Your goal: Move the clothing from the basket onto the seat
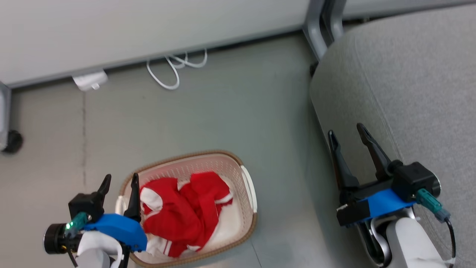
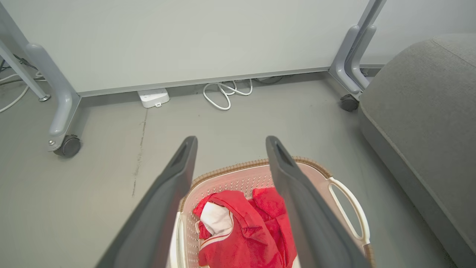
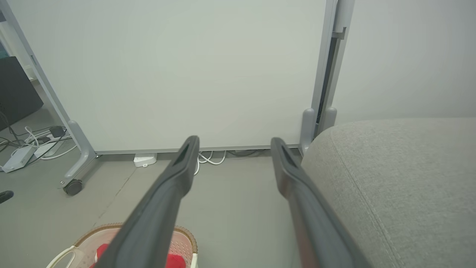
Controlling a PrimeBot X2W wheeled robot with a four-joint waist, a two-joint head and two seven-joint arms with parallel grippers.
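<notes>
Red fabric clothing (image 1: 186,212) heaped in the cream perforated basket (image 1: 208,153) wants the left gripper (image 1: 121,176), wide open and empty like the right gripper (image 1: 346,130), lowered onto its bunched middle.

free: basket (image 1: 208,153) open from above | free: floor (image 1: 279,149) between basket and seat (image 1: 427,93) | obstacle: panel leg (image 1: 316,31) at seat's far corner

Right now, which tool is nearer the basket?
The left tool, open over the rim of the basket; the right tool hangs open beside the seat.
</notes>
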